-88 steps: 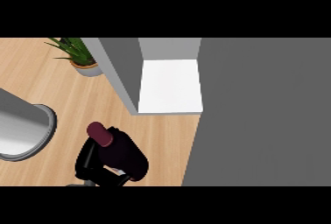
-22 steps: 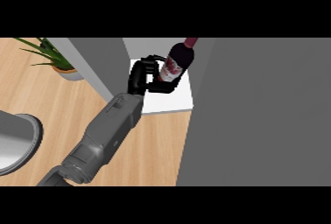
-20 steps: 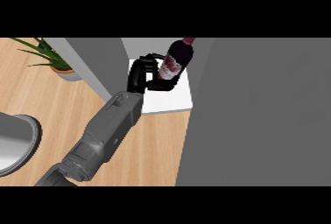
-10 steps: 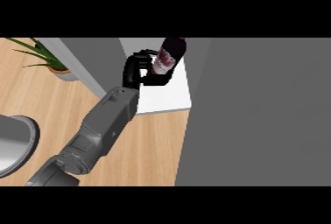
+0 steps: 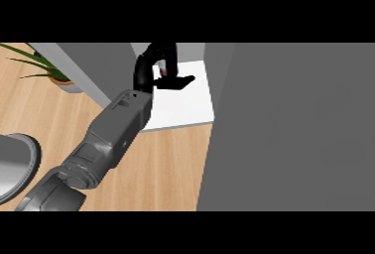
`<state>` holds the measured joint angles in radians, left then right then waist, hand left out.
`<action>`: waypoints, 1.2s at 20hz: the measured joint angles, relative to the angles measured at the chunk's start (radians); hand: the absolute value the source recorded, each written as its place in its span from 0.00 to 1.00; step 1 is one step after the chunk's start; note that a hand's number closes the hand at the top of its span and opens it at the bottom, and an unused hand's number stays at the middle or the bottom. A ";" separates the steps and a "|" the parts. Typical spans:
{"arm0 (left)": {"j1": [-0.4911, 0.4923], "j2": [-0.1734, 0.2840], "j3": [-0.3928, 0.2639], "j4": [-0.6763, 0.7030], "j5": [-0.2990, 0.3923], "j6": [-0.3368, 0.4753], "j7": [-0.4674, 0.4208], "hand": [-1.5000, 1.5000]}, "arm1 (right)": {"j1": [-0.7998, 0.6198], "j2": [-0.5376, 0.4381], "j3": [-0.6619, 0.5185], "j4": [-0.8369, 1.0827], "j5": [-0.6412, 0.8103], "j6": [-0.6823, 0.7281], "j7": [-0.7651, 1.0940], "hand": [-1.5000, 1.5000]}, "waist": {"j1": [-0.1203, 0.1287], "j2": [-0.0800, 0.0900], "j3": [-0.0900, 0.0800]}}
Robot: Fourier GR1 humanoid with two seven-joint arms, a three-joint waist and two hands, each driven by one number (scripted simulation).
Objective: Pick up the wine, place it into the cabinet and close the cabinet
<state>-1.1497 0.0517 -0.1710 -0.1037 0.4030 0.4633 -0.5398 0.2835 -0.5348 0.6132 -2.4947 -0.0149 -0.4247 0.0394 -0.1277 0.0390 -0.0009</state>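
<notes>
Still holding the partly hidden wine, the left hand [image 5: 155,67] reaches into the cabinet [image 5: 183,99], fingers curled.

Light is even and soft, with no glare anywhere and no clear single source. The pale wooden floor [image 5: 161,168] at six o'clock is brightly and flatly lit, and the white cabinet shelf floor [image 5: 187,101] near twelve o'clock is the brightest patch. The broad grey cabinet door panel [image 5: 293,129] at three o'clock is a dull, uniform mid-tone. The black robot hand [image 5: 155,69] at twelve o'clock reads as near silhouette, its detail lost in darkness. Edges stay crisp throughout, lines straight, without visible bending toward the borders.
</notes>
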 measured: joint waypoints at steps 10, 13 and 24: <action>-0.011 0.021 0.022 0.010 0.007 -0.049 -0.043 0.00 | 0.018 -0.001 0.001 0.000 -0.007 0.019 -0.028 0.00 | -0.001 -0.001 -0.001; -0.015 0.015 0.047 -0.003 0.028 -0.095 -0.060 1.00 | 0.025 -0.003 0.000 0.000 -0.008 0.023 -0.032 0.00 | 0.002 -0.002 -0.002; -0.068 -0.004 0.107 -0.053 0.078 -0.298 -0.087 0.00 | 0.049 -0.016 -0.019 -0.006 -0.012 0.026 -0.030 0.00 | 0.037 -0.016 -0.001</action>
<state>-1.2174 0.0477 -0.0636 -0.1570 0.4806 0.1652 -0.6264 0.3328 -0.5503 0.5941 -2.5011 -0.0265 -0.3986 0.0099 -0.0904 0.0225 -0.0018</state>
